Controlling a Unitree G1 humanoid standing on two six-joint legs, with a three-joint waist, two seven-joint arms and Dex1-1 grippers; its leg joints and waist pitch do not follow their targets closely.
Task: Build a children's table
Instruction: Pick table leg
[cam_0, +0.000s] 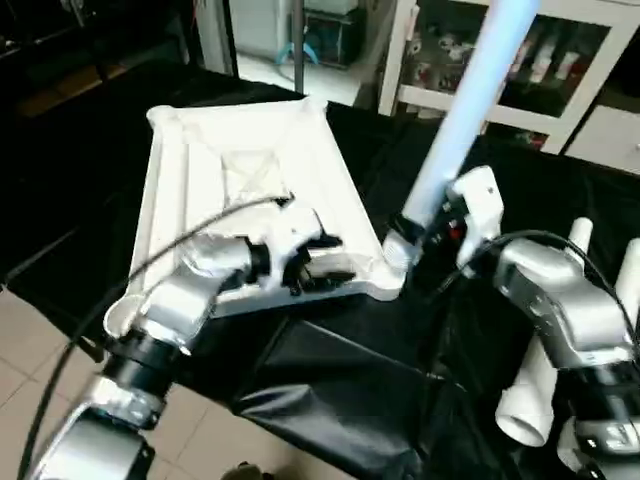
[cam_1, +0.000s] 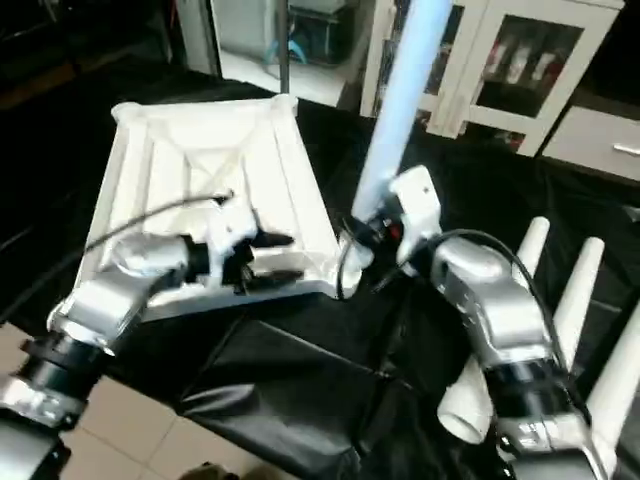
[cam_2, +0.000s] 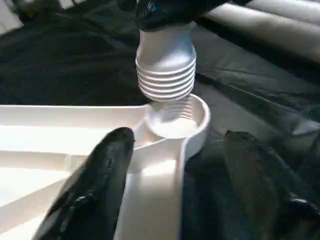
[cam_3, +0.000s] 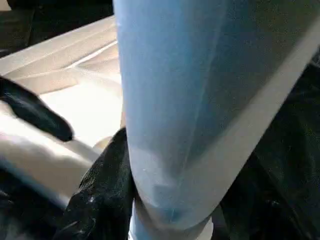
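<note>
Upside down on the black-covered tabletop: the white square table panel, ribbed underside facing up, turned cornerwise so that one round corner socket points to the near right. Reaches with its near edge almost to the edge of the tabletop, above the tiled floor.

Right gripper: pinching a long white leg low down, just above its ridged end. Leg upright, leaning slightly to the right, rising out of the top of the head views. Ridged end right over the near-right socket, with most of the ridges above the rim; perhaps touching the opening with the lowest ridge, though hard to tell from the left wrist view.

Left gripper: spread wide at the near edge of the panel, just left of that socket. One black finger over the ribbed inside, the other outside over the black cover, with the panel's rim between them. Cannot tell whether touching the rim.

On the right of the tabletop, near the right forearm: more white legs lying side by side, wide ends nearest. Far behind: a white cabinet with glass doors.
</note>
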